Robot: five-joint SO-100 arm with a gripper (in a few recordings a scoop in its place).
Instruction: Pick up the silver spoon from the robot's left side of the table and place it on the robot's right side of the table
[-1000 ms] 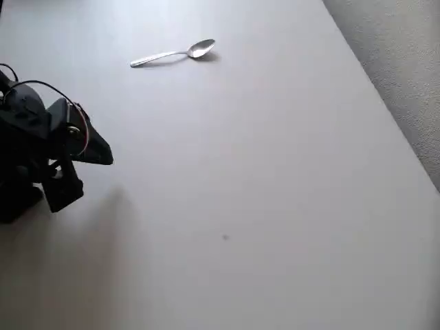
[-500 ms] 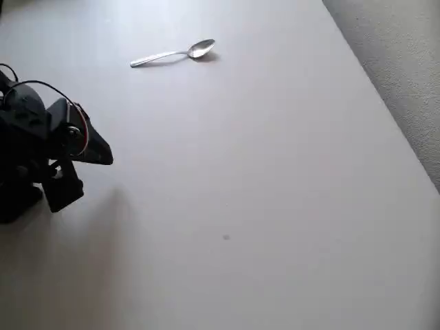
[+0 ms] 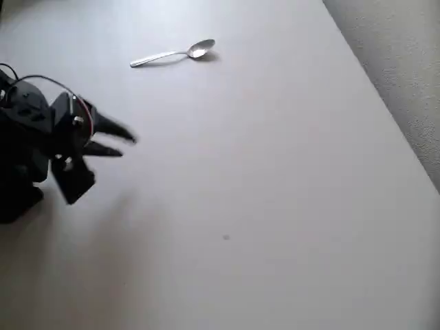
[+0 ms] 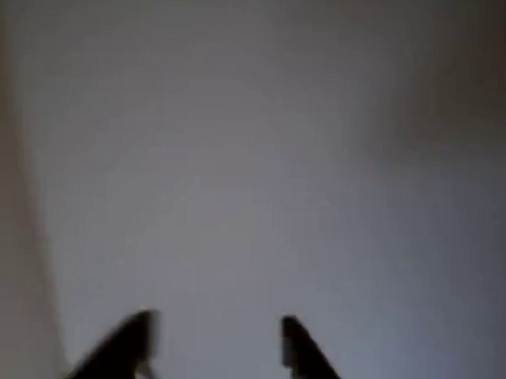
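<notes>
We swing our parted, empty gripper (image 3: pixel 125 143) toward the silver spoon (image 3: pixel 173 53) near the tabletop's (image 3: pixel 275 172) far edge, probably straddling its handle.

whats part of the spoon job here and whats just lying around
Part of the job:
- silver spoon, lying near the top of the overhead view
- table
- gripper, open, apart from the spoon

Just lying about:
- grey wall
- small dark speck
</notes>
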